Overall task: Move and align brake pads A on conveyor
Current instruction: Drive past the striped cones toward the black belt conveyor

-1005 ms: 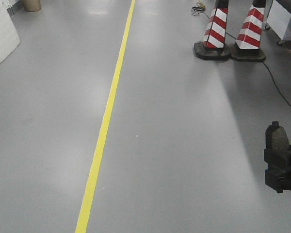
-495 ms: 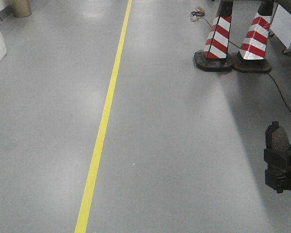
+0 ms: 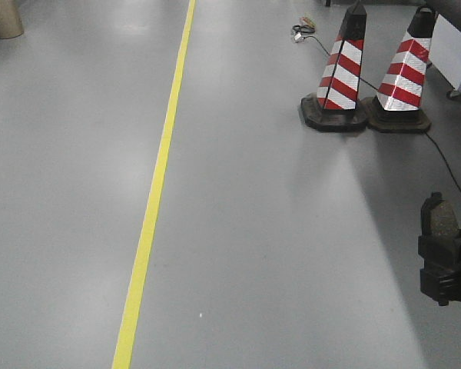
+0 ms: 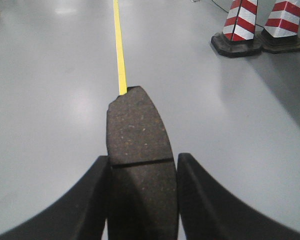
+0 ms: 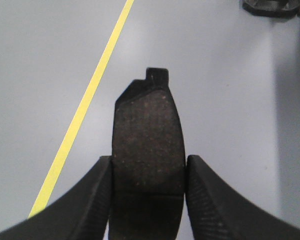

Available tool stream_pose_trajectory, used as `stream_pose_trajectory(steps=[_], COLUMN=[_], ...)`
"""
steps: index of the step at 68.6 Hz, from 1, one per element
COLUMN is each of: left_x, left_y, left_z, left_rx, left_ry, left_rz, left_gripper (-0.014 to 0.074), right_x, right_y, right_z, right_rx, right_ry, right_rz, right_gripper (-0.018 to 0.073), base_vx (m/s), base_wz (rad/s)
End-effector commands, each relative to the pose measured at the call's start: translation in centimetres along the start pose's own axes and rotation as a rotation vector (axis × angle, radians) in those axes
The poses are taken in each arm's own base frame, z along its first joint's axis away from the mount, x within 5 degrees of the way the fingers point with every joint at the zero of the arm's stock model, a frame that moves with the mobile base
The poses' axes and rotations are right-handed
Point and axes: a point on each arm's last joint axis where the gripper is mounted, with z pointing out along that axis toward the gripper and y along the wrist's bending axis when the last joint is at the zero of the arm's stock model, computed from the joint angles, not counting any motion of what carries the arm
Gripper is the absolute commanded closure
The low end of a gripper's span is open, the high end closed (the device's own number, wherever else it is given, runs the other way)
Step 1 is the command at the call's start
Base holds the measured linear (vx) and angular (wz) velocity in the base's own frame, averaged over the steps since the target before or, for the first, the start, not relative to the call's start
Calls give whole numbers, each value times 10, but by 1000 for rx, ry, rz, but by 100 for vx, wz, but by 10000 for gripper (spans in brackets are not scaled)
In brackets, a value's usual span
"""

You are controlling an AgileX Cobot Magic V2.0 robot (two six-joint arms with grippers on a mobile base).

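Left wrist view: the left gripper (image 4: 142,167) is clamped on a brake pad (image 4: 139,135), which is held by its side edges above the grey floor (image 4: 50,100). The pad's lower end is cut off by the frame. Right wrist view: the right gripper (image 5: 149,162) grasps a second brake pad (image 5: 147,130) likewise, lower end hidden. Front view: only a cropped gripper (image 3: 448,269) with an upright pad (image 3: 444,219) shows at the right edge; it is the right gripper. A yellow line (image 3: 150,215) and two striped cones (image 3: 344,73) lie ahead
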Motion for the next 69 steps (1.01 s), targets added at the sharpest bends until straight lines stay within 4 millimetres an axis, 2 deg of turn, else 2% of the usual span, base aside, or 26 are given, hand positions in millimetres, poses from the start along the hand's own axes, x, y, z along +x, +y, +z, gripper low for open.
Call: stream_pose_trajectory(steps=[1, 69], left_x=[-17, -17], left_y=[0, 0], left_z=[-4, -4], left_rx=[-5, -5], left_ry=[-114, -114], left_rz=[-8, -8], left_gripper=[524, 524], right_x=[-17, -17], right_y=[0, 0], right_z=[-7, -7], right_rx=[0, 0], right_ry=[-121, -122], right_rz=[-9, -9], right_gripper=[546, 545], base_vx=[56, 56], base_wz=[-8, -1])
